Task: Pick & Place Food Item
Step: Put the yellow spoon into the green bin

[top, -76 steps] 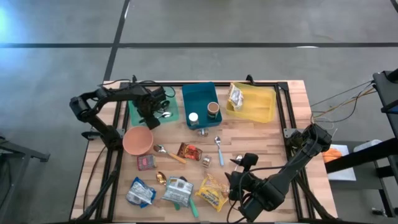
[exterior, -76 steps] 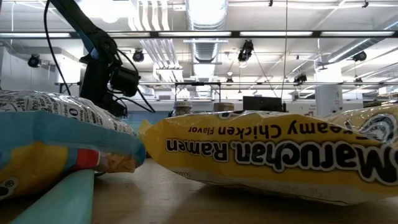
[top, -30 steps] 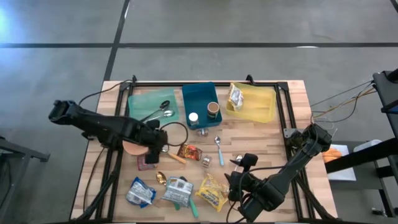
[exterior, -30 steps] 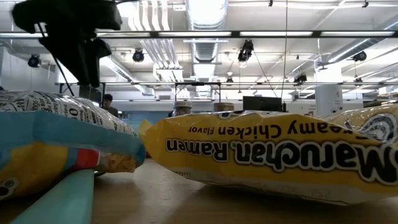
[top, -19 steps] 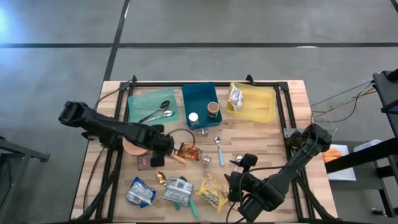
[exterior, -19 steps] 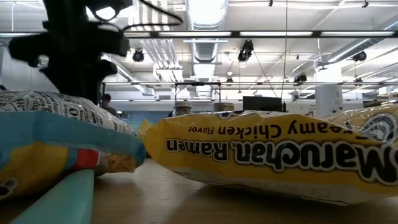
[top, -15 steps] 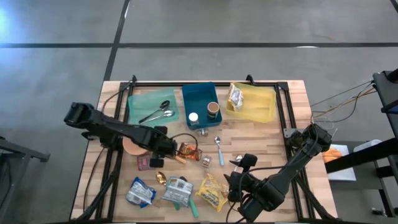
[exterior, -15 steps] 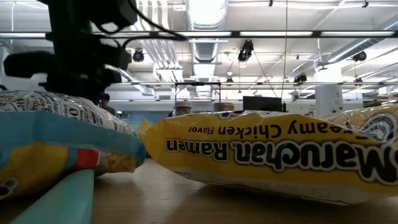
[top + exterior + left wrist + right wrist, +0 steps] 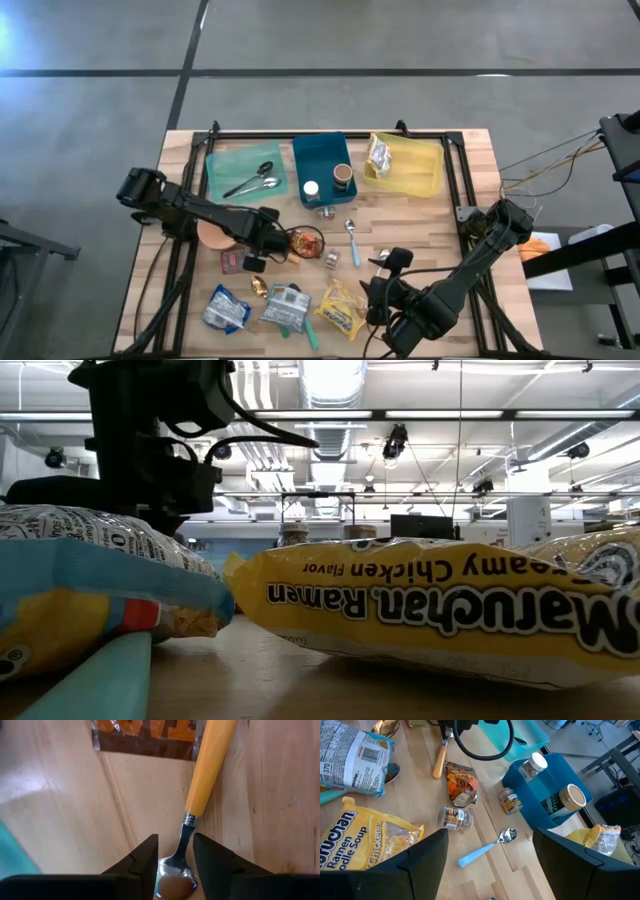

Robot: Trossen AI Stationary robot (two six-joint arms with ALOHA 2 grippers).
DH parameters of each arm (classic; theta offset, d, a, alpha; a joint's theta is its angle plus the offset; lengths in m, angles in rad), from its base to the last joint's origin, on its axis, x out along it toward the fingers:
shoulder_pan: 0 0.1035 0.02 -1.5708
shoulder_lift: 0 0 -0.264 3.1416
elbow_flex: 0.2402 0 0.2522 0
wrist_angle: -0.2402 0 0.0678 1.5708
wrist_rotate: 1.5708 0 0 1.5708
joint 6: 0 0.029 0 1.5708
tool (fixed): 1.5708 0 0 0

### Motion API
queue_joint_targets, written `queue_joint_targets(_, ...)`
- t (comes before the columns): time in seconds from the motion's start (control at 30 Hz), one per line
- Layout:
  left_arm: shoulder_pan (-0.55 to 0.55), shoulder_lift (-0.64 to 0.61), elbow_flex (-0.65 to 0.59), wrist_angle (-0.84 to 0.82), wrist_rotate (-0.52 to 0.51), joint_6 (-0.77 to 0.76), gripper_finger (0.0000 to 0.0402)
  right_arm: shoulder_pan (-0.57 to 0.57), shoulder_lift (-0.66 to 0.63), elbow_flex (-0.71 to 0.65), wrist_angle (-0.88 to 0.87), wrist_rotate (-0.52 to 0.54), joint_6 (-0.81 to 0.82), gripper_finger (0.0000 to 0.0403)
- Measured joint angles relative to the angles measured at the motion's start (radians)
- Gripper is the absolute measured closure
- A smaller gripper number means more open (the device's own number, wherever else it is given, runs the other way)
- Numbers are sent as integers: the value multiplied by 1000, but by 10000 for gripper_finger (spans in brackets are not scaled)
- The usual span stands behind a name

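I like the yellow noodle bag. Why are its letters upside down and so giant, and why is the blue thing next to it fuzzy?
Low view: the ramen packet lies close to the camera, print inverted; the nearer blue packet is out of focus.

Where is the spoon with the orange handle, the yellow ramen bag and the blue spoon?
orange-handled spoon (image 9: pixel 209 762), left wrist view, on its handle
yellow ramen bag (image 9: pixel 440 610), low view, on its printed front
blue-handled spoon (image 9: pixel 481 850), right wrist view, on its handle

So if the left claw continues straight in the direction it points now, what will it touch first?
Most likely the orange-handled spoon. The left claw points down at the table, and the spoon's metal neck and bowl lie between its fingers. How far above the spoon it stands is hard to judge.
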Motion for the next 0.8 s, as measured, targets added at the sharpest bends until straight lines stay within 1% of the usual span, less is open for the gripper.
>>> queue_joint_targets(0.23,0,0,-8,1,1,35,276,0,0,0,3,-3,0,113)
queue_joint_targets(0.8,0,-2,-95,72,8,82,278,0,0,0,13,-7,-7,113)
